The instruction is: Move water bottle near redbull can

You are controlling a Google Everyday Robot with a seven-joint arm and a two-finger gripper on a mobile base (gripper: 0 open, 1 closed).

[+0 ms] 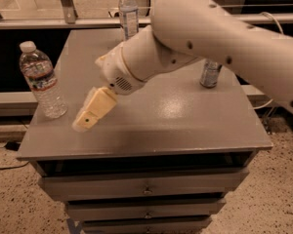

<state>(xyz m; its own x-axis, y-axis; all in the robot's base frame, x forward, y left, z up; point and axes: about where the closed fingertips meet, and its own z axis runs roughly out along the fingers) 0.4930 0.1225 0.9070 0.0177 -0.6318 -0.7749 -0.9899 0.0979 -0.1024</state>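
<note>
On the grey table (185, 126) — clear ribbed water bottle (41, 79), white-capped; pincer (83, 124) near it, grip unclear.

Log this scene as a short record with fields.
table: grey, holds all three drinks
water bottle: upright near the left edge, not held
redbull can: upright on the right side, partly behind the arm
slimmer bottle: upright at the back edge
gripper: low over the table, right of the water bottle, apart from it
</note>
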